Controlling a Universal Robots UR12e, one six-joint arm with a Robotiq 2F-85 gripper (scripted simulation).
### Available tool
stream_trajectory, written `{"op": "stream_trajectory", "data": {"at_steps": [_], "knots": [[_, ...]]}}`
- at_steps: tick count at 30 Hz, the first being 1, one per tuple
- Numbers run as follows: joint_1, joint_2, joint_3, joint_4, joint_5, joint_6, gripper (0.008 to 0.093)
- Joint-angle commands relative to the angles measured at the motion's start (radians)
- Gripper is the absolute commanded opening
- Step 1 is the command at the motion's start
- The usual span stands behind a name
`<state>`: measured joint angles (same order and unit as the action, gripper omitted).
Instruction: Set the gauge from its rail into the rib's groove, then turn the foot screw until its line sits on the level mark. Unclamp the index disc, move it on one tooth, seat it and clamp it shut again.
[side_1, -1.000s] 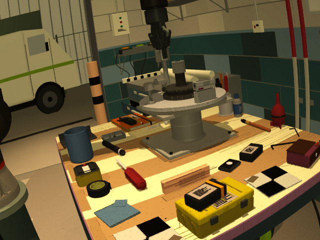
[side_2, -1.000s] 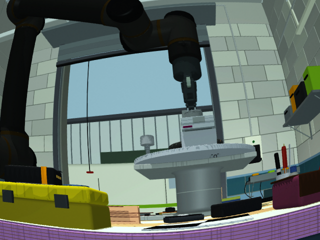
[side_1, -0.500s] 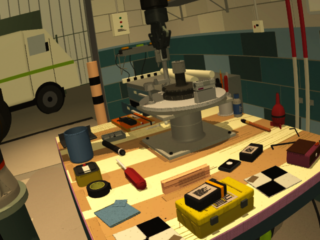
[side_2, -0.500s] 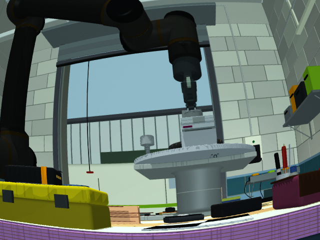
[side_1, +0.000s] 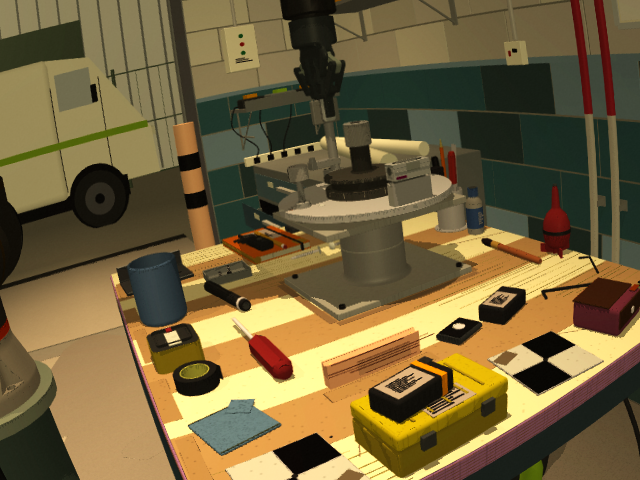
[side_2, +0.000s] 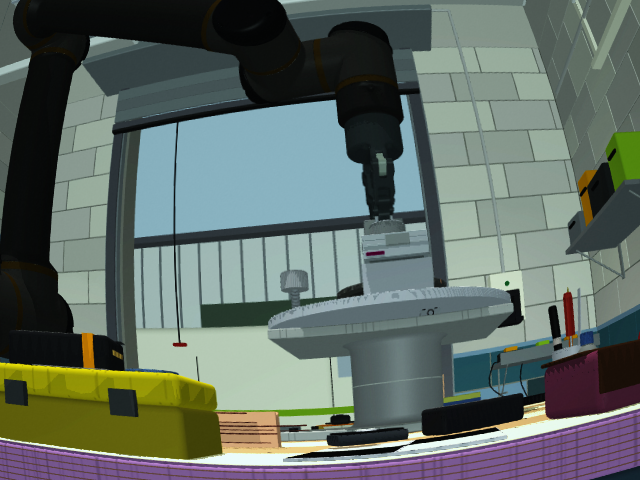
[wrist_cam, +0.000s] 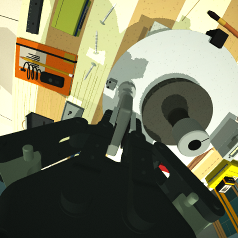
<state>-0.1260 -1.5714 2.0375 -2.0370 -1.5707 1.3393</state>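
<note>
My gripper hangs over the left side of the round grey table plate and points straight down. Between its fingers stands a slim grey lever, the clamp handle, which slopes down to a pivot beside the dark toothed index disc. The disc sits at the plate's centre under a knurled grey knob on a dark post. The grey gauge block with its red mark rests on the plate's right side. A small knurled foot screw stands at the plate's edge. My gripper is open around the clamp lever.
The knurled knob and post rise close to the right of my fingers. The plate stands on a grey pedestal on the striped workbench. An orange tray, a blue cup, a red screwdriver and a yellow case lie around it.
</note>
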Motion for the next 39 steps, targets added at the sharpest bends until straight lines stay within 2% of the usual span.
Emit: {"op": "stream_trajectory", "data": {"at_steps": [1,14,39], "knots": [[0.000,0.000,-0.001,0.000,0.000,-0.015,0.0080],[-0.001,0.000,-0.001,-0.001,0.000,-0.307,0.0080],[-0.003,0.004,-0.001,-0.004,0.000,-1.086,0.0080]]}}
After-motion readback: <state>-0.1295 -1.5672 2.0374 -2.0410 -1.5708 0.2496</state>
